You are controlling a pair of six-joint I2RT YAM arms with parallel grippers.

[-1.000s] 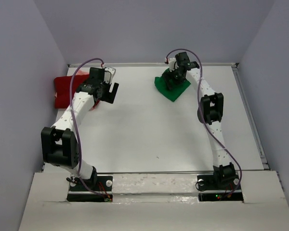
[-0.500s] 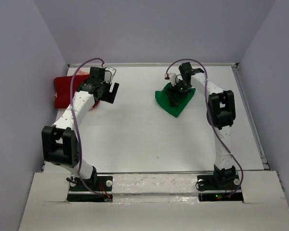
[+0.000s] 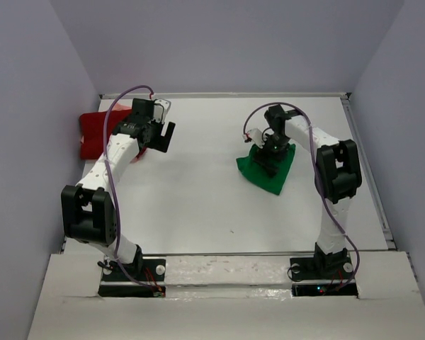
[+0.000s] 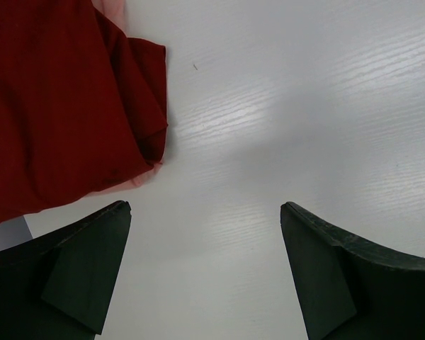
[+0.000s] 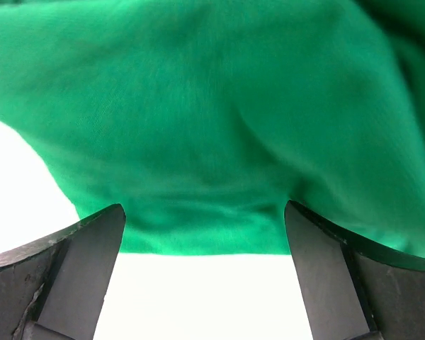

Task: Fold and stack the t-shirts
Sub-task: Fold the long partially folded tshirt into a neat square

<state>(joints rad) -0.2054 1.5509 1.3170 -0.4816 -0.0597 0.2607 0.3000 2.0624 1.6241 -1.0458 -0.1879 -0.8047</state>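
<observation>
L gripper [image 4: 205,209] spread wide, nothing in it, over table [image 3: 198,205] far-left, just beside red shirt [image 3: 95,127] w/ pink shirt [image 4: 112,8] peeking from under it. R gripper [image 3: 269,161] also spread, down on green shirt [image 3: 273,180], table right-centre.

green tee [image 3: 265,177]: bright green, plain, no print
red tee [image 4: 57,106]: dk red, plain
pink tee [image 4: 112,7]: pale salmon, plain
worktop [image 3: 198,198]: white w/ faint grain streaks
left pincer [image 4: 205,207]: black
right pincer [image 5: 205,207]: black, greyish scuffs
left arm [image 3: 110,159], right arm [image 3: 301,131]: white links, black joints
walls [image 3: 219,42]: pale lavender-grey, plain
</observation>
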